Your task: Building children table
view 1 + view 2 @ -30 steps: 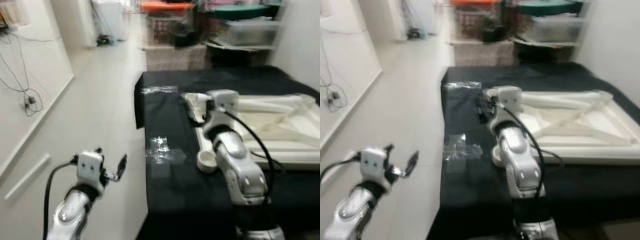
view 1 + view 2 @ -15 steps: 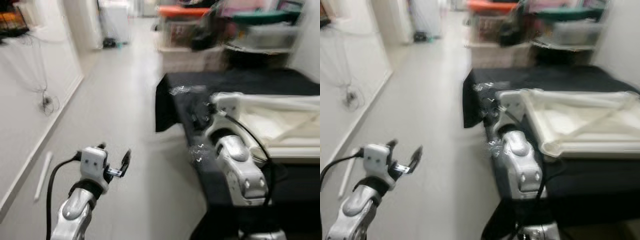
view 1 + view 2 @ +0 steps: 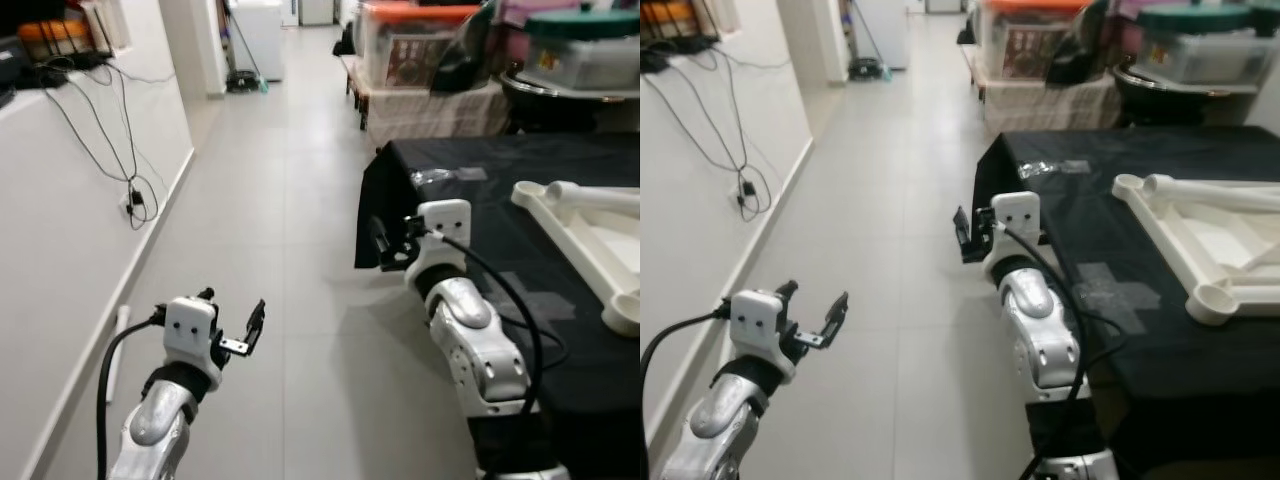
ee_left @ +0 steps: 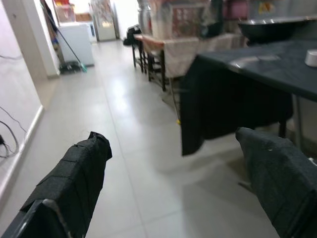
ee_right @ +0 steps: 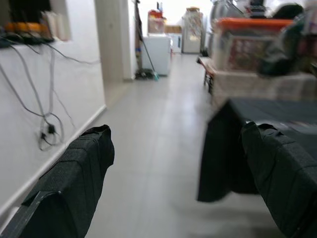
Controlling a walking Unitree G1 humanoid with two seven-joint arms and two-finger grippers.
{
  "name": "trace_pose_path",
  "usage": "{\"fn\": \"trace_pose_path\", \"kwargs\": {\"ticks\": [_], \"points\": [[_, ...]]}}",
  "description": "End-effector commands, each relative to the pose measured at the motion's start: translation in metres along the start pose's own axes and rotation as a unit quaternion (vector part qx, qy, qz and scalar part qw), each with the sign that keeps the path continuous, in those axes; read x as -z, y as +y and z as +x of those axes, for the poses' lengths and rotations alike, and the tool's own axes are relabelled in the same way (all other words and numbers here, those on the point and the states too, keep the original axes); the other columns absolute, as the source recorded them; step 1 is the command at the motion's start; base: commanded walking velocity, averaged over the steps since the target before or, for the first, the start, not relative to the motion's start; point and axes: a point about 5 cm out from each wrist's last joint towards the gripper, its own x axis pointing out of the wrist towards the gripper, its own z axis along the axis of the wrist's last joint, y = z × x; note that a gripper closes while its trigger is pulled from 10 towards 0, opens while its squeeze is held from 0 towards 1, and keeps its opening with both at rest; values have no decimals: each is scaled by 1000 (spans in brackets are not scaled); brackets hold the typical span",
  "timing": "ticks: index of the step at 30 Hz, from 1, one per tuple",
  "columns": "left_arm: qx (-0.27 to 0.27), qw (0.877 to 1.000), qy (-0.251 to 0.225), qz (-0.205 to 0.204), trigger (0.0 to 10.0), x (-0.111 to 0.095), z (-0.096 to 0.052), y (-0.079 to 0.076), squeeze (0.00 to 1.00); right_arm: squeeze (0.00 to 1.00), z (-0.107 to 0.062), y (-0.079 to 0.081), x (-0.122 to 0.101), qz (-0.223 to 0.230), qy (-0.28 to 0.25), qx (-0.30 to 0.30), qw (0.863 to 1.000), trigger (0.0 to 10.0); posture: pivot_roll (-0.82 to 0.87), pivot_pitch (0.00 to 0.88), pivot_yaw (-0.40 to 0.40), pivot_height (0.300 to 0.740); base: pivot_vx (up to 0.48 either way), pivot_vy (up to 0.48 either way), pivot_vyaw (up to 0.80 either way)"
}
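So the robot is standing in a tiled hallway next to a low counter (image 3: pixel 520 210) draped in black cloth. The white children table frame (image 3: pixel 1200 225) lies flat on that cloth toward the robot's right side, upside down by the look of it, with round leg sockets at its corners and a diagonal brace running across. Both end effectors are well apart from it and neither touches anything.

The left end effector (image 3: pixel 232 325) hovers high over the bare floor (image 3: pixel 290 230), off to the left of the counter. Its two black fingers (image 4: pixel 79 183) are spread wide with nothing between them, and through the gap the left wrist view looks down the hall at the hanging edge of the black cloth.

The right end effector (image 3: pixel 965 235) is up at the left edge of the counter, right about where the cloth drops off the edge. Its fingers (image 5: pixel 84 168) are also wide apart and empty, pointing down the corridor.

On the cloth there's a strip of clear tape (image 3: pixel 1045 167) near the far corner and a cross-shaped patch of tape (image 3: pixel 1118 290) closer in, between the right arm and the frame. Behind the counter sits a shelf with plastic storage boxes (image 3: pixel 420 45), one with an orange lid. Along the left wall black cables (image 3: pixel 125 170) dangle to a socket, and a white fridge-like unit (image 3: pixel 255 35) stands at the far end of the hall.
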Motion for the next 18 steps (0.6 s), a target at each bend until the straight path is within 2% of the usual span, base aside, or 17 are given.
{"fn": "trace_pose_path", "kwargs": {"ticks": [1,3,9,12,18], "points": [[-14,1000,7,11,10000,3,-2,5,0,0,-1,8,3,3,2,-15,1000,10000,88,0,-48,740,0,0,0],[-15,1000,3,10,10000,2,-1,4,0,0,-1,9,4,2,3,-21,1000,10000,87,0,-45,740,0,0,0],[-27,1000,1,4,10000,1,2,4,0,0,-2,16,6,-5,4,-45,999,10000,89,0,-43,740,289,0,0],[-23,1000,-5,-2,10000,-1,3,-1,0,0,-4,23,9,-19,5,-67,998,10000,93,0,-44,740,330,0,0],[-24,1000,-6,-3,10000,0,3,-2,0,0,-4,24,11,-26,9,-72,997,10000,93,0,-43,740,322,0,92]]}}
